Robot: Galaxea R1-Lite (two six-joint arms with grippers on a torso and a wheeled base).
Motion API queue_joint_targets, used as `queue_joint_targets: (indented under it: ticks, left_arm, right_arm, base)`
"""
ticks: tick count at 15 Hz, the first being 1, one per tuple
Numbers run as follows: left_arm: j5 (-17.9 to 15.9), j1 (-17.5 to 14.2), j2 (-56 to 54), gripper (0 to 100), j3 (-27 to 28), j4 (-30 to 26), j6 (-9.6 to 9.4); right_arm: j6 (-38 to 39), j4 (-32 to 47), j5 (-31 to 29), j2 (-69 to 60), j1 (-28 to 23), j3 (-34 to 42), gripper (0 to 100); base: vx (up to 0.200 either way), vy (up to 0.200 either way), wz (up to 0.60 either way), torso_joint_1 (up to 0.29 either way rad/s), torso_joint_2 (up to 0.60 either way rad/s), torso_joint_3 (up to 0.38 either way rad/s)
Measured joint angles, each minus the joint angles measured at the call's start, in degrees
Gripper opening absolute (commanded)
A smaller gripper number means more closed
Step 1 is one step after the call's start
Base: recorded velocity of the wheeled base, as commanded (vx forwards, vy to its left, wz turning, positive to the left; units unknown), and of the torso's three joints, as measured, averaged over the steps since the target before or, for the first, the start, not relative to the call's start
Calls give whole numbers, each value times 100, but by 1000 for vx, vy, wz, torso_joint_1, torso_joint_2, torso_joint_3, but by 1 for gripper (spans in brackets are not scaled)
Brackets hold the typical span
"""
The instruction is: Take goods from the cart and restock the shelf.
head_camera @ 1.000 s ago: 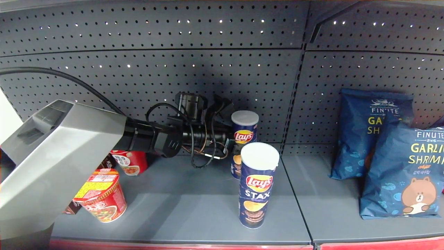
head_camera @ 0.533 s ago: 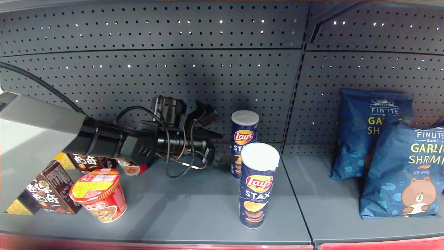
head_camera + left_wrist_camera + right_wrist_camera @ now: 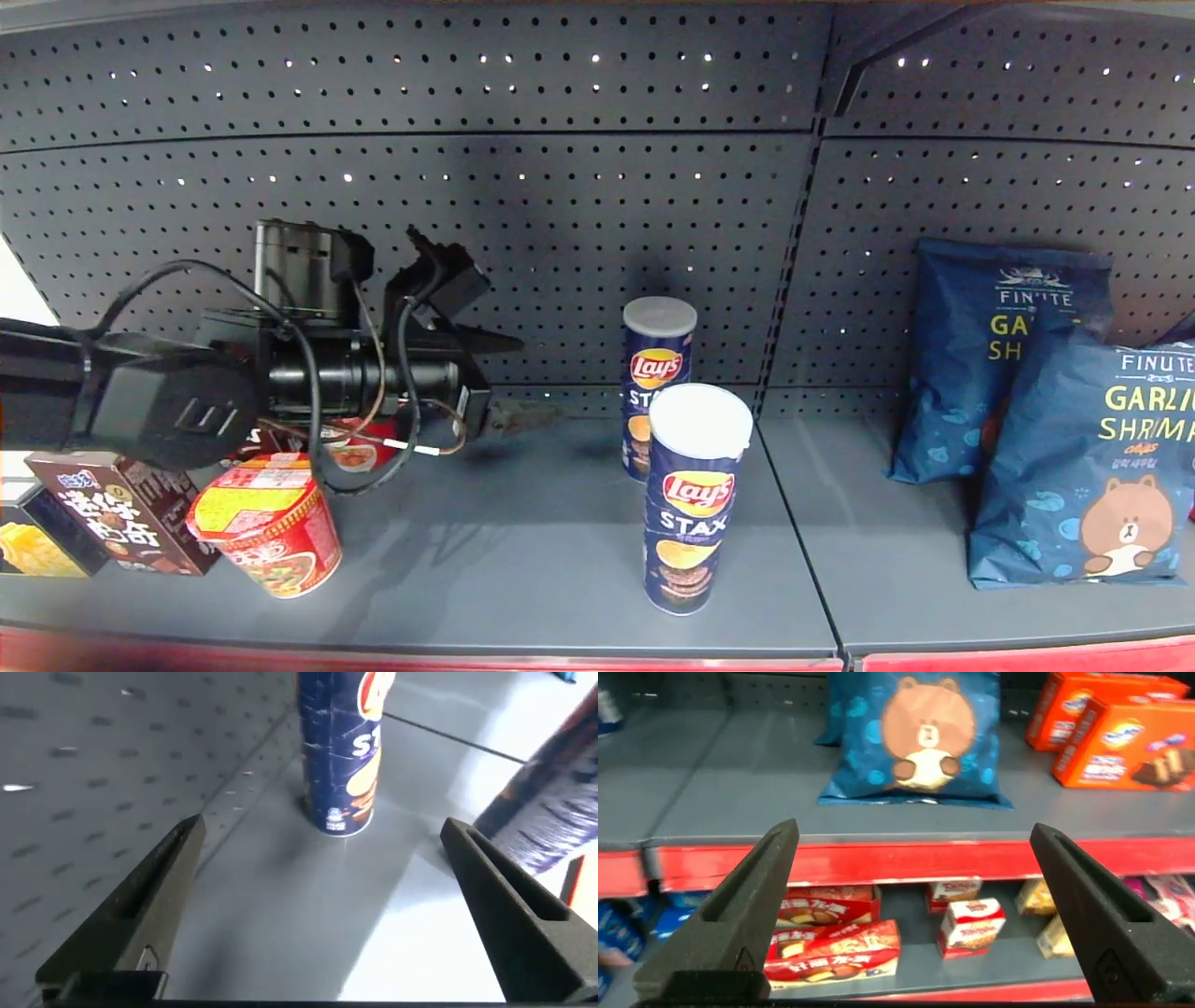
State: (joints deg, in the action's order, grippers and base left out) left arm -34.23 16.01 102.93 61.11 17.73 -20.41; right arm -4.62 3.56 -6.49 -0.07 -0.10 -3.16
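Two tall blue chips cans stand upright on the grey shelf (image 3: 523, 560): one at the back (image 3: 659, 373) near the pegboard, one nearer the front edge (image 3: 697, 495). My left gripper (image 3: 532, 378) hovers open and empty over the shelf, a short way left of the rear can. In the left wrist view the rear can (image 3: 338, 756) stands beyond the spread fingers of the left gripper (image 3: 322, 831), and the front can (image 3: 547, 812) is off to one side. My right gripper (image 3: 912, 833) is open and empty in front of the shelf's red edge.
Red noodle cups (image 3: 271, 523) and a brown box (image 3: 121, 509) sit at the shelf's left. Blue snack bags (image 3: 1092, 457) lean at the right. The right wrist view has a bear-print bag (image 3: 920, 728), orange boxes (image 3: 1106, 728) and boxed goods on a lower shelf (image 3: 831, 947).
My left arm has drawn back to the left, away from the rear chips can, which stays standing. More of the boxes at the left has come into sight.
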Motion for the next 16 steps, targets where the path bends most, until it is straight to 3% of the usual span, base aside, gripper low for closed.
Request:
queue_joint_targets:
  ticks: [2,5,8,11,14,16]
  left_arm:
    - [210,-2,-467,100,-338,138,67]
    - [464,-74,-1175,100,-792,195,311]
    - [733,-110,-1809,100,-1274,204,413]
    - [783,-124,-2277,100,-1724,211,451]
    - [813,-193,-2669,100,-2005,187,453]
    - [1003,-265,-2784,100,-2052,187,453]
  right_arm:
    - [-27,-33,37,7,-1,5,100]
    - [-52,2,250,202,15,-268,100]
    - [-60,-77,651,1201,32,-1195,100]
    - [-295,-124,1242,2355,78,-2178,100]
    - [-407,-129,1324,3343,469,-2694,100]
    - [-416,-132,1039,4006,944,-2985,100]
  base:
    - [0,0,0,0,0,0]
    - [0,0,0,0,0,0]
    - [0,0,0,0,0,0]
    - [0,0,0,0,0,0]
    - [0,0,0,0,0,0]
    - [0,0,0,0,0,0]
